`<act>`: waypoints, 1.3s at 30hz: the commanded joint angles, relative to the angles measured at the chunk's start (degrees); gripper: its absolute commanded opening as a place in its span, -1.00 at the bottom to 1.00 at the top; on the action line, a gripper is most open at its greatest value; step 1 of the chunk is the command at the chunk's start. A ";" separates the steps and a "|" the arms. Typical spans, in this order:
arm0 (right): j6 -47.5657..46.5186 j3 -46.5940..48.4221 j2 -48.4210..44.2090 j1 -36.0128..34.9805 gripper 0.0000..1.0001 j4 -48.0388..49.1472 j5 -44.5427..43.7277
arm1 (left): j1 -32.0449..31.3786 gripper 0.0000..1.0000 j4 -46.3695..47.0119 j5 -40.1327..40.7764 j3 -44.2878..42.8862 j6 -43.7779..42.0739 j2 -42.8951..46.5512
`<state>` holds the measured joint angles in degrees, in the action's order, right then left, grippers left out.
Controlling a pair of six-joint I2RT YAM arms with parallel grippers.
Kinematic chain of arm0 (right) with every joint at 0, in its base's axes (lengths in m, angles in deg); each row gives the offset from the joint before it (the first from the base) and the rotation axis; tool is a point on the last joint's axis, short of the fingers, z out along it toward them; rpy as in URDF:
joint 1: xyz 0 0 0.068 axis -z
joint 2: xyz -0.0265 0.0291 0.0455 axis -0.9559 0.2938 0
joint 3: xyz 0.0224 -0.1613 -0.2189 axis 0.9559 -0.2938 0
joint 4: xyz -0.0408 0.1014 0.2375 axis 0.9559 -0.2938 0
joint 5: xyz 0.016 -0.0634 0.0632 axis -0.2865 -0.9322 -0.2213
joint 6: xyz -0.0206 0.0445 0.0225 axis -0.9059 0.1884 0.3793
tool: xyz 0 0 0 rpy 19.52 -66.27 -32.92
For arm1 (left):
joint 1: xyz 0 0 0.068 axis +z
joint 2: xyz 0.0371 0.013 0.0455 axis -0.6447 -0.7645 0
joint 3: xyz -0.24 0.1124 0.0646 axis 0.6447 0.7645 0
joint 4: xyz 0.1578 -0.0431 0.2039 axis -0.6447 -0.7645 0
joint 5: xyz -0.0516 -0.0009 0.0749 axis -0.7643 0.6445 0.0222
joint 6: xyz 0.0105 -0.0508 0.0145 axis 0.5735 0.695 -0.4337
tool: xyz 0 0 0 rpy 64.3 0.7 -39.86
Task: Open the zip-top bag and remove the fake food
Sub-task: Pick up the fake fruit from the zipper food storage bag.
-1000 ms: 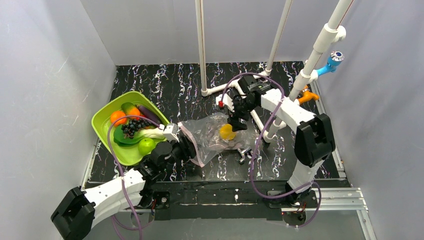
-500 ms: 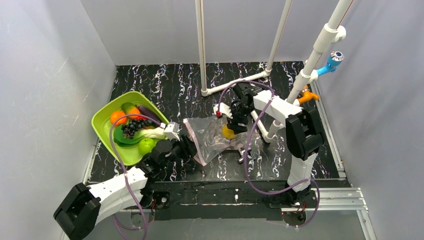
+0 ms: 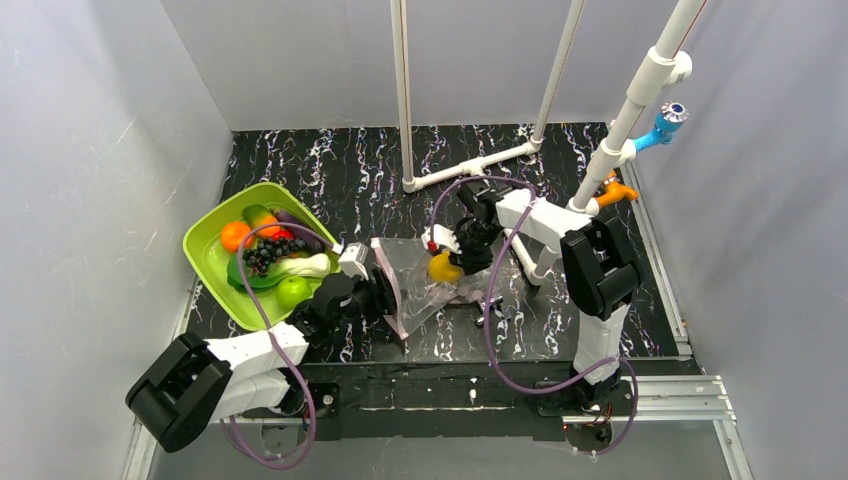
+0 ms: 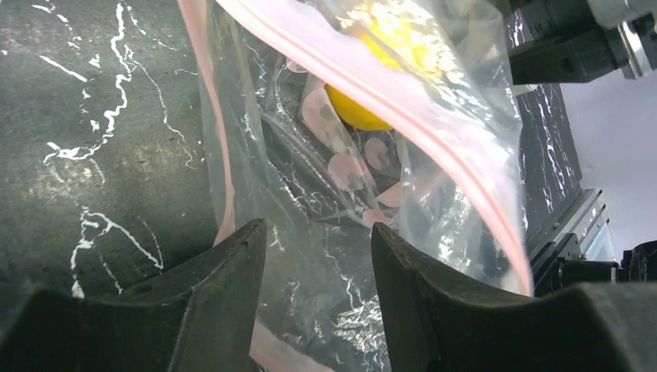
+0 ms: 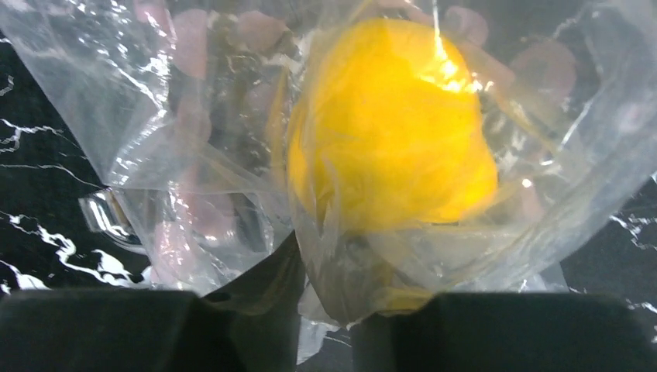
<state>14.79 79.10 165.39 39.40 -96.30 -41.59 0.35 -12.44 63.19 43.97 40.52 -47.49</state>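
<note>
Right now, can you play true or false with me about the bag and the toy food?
1. A yellow lemon is inside the clear bag. True.
2. The green tray is empty. False: it holds toy food, like an orange and a green apple.
3. The bag is zipped shut. False: its pink strips stand apart, so the mouth is open.
4. The left tool is at the bag's mouth. True.
5. The right tool is reaching into the tray. False: it is at the bag, right by the lemon.
</note>
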 commanded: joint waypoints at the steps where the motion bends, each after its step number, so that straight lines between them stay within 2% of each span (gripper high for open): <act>1: -0.92 0.04 -0.05 -2.33 -0.46 -2.60 2.48 | 1.06 0.08 4.66 -2.99 -3.05 -0.85 -3.04; 7: 0.52 1.22 -0.37 -2.82 -0.79 -3.42 6.60 | 2.11 0.39 9.08 -5.07 -4.04 1.87 -7.30; 9: 1.03 1.21 -0.55 -2.87 -0.97 -3.30 7.79 | 2.27 0.47 10.83 -6.07 -4.35 3.42 -9.09; 13: 1.97 0.26 -1.33 -3.12 -0.97 -1.82 8.89 | 2.44 0.58 12.54 -5.72 -5.04 7.38 -12.78; 16: 2.69 -0.10 -1.54 -3.22 -0.97 -1.22 9.28 | 2.55 0.60 18.00 -5.89 -4.59 11.82 -16.60; 22: 3.28 -0.85 -1.67 -3.53 -0.97 -0.17 9.35 | 2.65 0.54 30.70 -7.23 -4.56 20.01 -26.08; 25: 3.46 -1.12 -1.76 -3.55 -0.97 0.04 9.47 | 2.65 0.44 32.73 -8.06 -4.90 22.07 -27.74; 28: 3.69 -1.26 -1.72 -3.57 -0.97 0.35 9.31 | 2.64 0.26 26.67 -6.72 -5.12 21.30 -24.00; 33: 4.07 -1.65 -1.80 -3.56 -0.97 1.10 8.77 | 2.42 0.32 2.86 -2.57 -8.60 14.83 -10.46; 35: 4.22 -1.62 -1.90 -3.57 -0.97 1.14 8.81 | 2.35 0.32 -0.62 -2.71 -9.66 13.47 -7.65; 39: 4.33 -1.42 -2.14 -3.57 -0.97 1.04 9.27 | 2.35 0.00 -2.45 -4.36 -11.90 13.91 -9.97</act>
<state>18.76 78.07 165.39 36.25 -95.56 -34.32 2.88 -7.61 58.84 34.83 56.54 -55.76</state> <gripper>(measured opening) 0.024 0.557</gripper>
